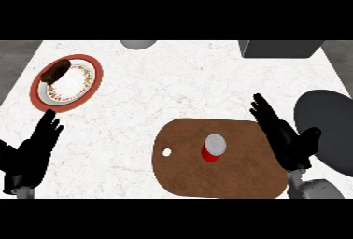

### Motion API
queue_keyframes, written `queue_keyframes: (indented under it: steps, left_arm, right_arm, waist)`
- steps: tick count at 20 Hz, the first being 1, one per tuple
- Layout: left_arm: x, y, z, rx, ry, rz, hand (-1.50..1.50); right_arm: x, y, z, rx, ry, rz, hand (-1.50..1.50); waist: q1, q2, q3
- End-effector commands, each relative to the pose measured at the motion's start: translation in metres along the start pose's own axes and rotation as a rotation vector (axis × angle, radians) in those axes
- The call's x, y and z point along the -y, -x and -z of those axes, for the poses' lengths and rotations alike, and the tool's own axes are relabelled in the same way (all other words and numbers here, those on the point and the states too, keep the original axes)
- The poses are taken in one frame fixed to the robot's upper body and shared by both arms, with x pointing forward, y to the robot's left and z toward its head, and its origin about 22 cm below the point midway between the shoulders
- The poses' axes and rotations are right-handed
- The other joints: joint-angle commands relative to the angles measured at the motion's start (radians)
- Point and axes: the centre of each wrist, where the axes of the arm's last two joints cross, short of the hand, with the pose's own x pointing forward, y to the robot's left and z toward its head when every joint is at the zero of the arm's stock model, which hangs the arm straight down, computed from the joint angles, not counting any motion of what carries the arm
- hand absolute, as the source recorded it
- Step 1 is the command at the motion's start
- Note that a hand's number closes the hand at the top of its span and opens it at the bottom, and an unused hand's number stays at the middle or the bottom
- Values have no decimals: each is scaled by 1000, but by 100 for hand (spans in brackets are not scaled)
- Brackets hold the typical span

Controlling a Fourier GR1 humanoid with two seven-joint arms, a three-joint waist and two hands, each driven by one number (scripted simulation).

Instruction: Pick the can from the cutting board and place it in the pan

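Two hands in view, both with fingers straight, holding nothing. Red can [214,148] upright near middle of brown cutting board [238,179]. Right hand [286,137] over board's right edge, apart from can. Dark pan [331,126] just right of board. Left hand [31,151] well left of board. Plate [86,88] far upper left.

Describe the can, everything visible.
The can is red-sided with a pale grey top, standing upright near the middle of the brown cutting board, right of the board's small hole. Only the board touches it. The right hand, open, sits to its right, apart from it.
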Motion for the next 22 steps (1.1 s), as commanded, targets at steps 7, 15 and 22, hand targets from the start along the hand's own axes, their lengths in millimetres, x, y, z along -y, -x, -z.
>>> queue_keyframes:
  steps: [7, 15, 22]
  left_arm:
    - [53, -61, 23, 329, 144, 55, 0]
    - [47, -68, 43, 317, 106, 61, 0]
    - [62, -58, 40, 325, 132, 94, 0]
  right_arm:
    - [-43, -26, 35, 141, -805, -185, 150]
    - [93, -52, 25, 612, -435, -437, -150]
    - [124, -170, 31, 525, -576, -817, -150]
  waist:
    - [29, 32, -4]
    - [-20, 22, -5]
    - [1, 17, -9]
